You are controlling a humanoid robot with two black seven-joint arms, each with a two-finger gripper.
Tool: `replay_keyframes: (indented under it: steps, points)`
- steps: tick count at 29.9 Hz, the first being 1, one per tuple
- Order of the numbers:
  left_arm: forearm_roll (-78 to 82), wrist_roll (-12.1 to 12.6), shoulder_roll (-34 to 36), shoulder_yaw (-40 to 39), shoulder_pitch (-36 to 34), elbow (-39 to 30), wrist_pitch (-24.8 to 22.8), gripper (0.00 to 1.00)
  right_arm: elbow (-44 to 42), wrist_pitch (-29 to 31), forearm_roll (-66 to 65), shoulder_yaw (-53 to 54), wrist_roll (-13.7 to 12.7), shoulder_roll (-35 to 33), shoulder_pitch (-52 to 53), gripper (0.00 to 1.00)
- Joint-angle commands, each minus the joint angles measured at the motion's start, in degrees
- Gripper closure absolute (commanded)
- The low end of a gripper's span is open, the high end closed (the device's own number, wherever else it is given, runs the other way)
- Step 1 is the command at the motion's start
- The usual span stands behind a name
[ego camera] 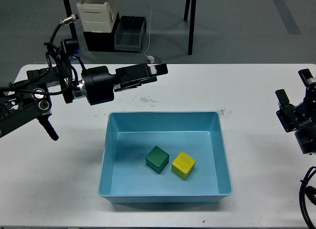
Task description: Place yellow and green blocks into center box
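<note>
The green block [157, 159] and the yellow block [183, 165] lie side by side on the floor of the light blue box [219, 140] at the table's centre, close together. My left gripper [159, 72] is raised above the table behind the box's far left corner, pointing right, with its fingers apart and empty. My right gripper [292, 88] is at the right edge of the table, well clear of the box, fingers apart and empty.
The white table [237, 86] bears the box. On the floor behind the table stand a white crate [97, 14], a dark bin [129, 34] and black table legs [190, 21]. A cable hangs near the table's far edge.
</note>
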Motion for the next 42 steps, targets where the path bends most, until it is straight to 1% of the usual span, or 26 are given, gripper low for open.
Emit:
replay_keyframes:
  steps: [1, 2, 3, 5, 7, 10, 13, 16, 18, 21, 24, 27, 28, 31, 37, 42]
  points:
    - [-13.07, -0.01, 2.01, -1.37, 4.24, -0.2, -3.1, 0.0, -0.06, 3.55, 10.92, -0.08, -4.2, 1.54, 0.92, 0.0]
    - [-16.41, -0.01, 3.15, -1.37, 4.6, -0.21, -5.63, 0.0, -0.14, 4.25, 14.95, -0.08, -5.52, 1.72, 1.19, 0.0]
    - [-19.31, -0.01, 4.11, -1.37, 4.69, -0.29, -6.5, 0.0, -0.32, 4.96, 19.0, -0.08, -6.92, 1.81, 1.37, 0.0]
    - [-23.89, -0.01, 5.87, -1.37, 5.39, -0.64, -6.5, 0.0, -0.58, 5.84, 26.91, -0.16, -9.04, 2.07, 1.28, 0.0]
    - [-28.98, -0.01, 7.19, -1.46, 6.88, -0.65, -6.5, 0.0, -0.5, 6.28, 33.25, -0.17, -10.36, 3.12, 0.93, 0.0]
    - [-41.62, -0.01, 7.64, -1.46, 9.86, -0.99, -6.5, 0.0, -0.67, 6.11, 38.45, 0.1, -10.45, 3.91, 0.4, 0.0]
    - [-54.72, -0.01, 7.2, -1.46, 15.74, -4.32, -6.36, 0.0, -0.67, 6.19, 42.05, 0.36, -10.54, 4.7, -1.61, 0.0]
    - [-63.0, -0.01, 6.85, -1.63, 19.62, -8.81, -3.56, 0.0, -0.58, 6.19, 47.93, 0.54, -10.54, 5.41, -3.64, 0.0]
    - [-69.76, -0.01, 6.5, -1.89, 21.47, -9.7, -1.8, 0.0, -0.58, 6.19, 52.15, 0.54, -10.72, 5.5, -4.43, 0.0]
    - [-83.19, -0.01, 5.88, -5.31, 24.45, -9.61, -1.7, 0.0, -0.58, 6.28, 57.96, 0.89, -10.72, 5.41, -5.05, 0.0]
    - [-93.67, -0.01, 5.79, -9.44, 28.67, -9.43, -2.49, 0.0, -0.58, 6.28, 60.17, 0.89, -10.72, 5.5, -6.1, 0.0]
    - [-96.41, -0.01, 5.27, -12.34, 31.66, -9.43, -6.0, 0.0, -0.41, 6.28, 60.43, 0.89, -10.8, 5.5, -7.07, 0.0]
    - [-96.86, -0.01, 4.57, -13.31, 32.45, -9.43, -6.5, 0.0, -0.5, 6.28, 60.43, 0.89, -10.72, 5.58, -7.42, 0.0]
    - [-98.35, -0.01, 2.63, -15.16, 33.78, -9.96, -6.5, 0.0, -0.5, 6.37, 60.43, 0.89, -10.72, 6.55, -8.65, 0.0]
    - [-101.25, -0.01, -0.44, -15.43, 36.59, -9.96, -6.5, 0.0, -0.58, 6.63, 60.43, 0.98, -10.72, 7.43, -10.58, 0.0]
    - [-101.25, -0.01, -1.68, -14.9, 37.3, -9.96, -6.5, 0.0, -0.67, 10.84, 60.52, 0.8, -10.72, 7.52, -10.76, 0.0]
